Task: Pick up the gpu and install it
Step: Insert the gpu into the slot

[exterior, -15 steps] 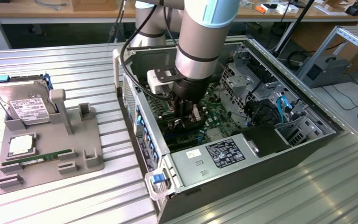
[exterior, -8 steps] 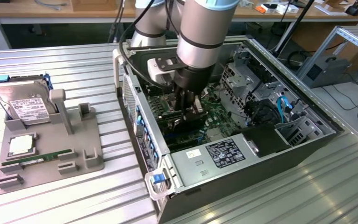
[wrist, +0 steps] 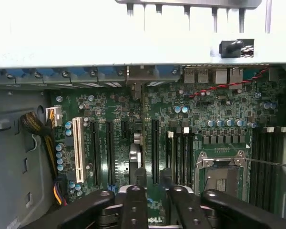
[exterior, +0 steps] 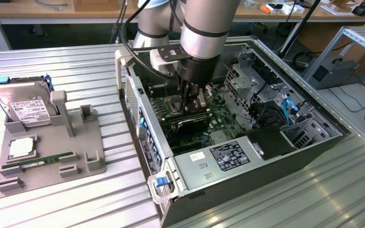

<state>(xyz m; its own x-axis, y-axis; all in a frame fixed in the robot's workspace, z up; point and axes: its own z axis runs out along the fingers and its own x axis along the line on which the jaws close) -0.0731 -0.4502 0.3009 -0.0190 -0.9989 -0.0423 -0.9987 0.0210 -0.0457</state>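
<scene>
The gripper (wrist: 151, 183) is lowered inside the open computer case (exterior: 309, 142), fingers open and not holding the gpu (wrist: 135, 155). The card stands upright directly beneath the fingertips, at the motherboard (wrist: 214, 114) expansion slots (wrist: 95, 152).

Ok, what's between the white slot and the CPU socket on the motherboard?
In the wrist view, several long black slots stand side by side between the white slot and the CPU socket.

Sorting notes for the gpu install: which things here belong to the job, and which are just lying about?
Job: gpu, gripper, motherboard, computer case.
Lying about: hard drive, memory stick, processor chip, all on the grey stand.
</scene>
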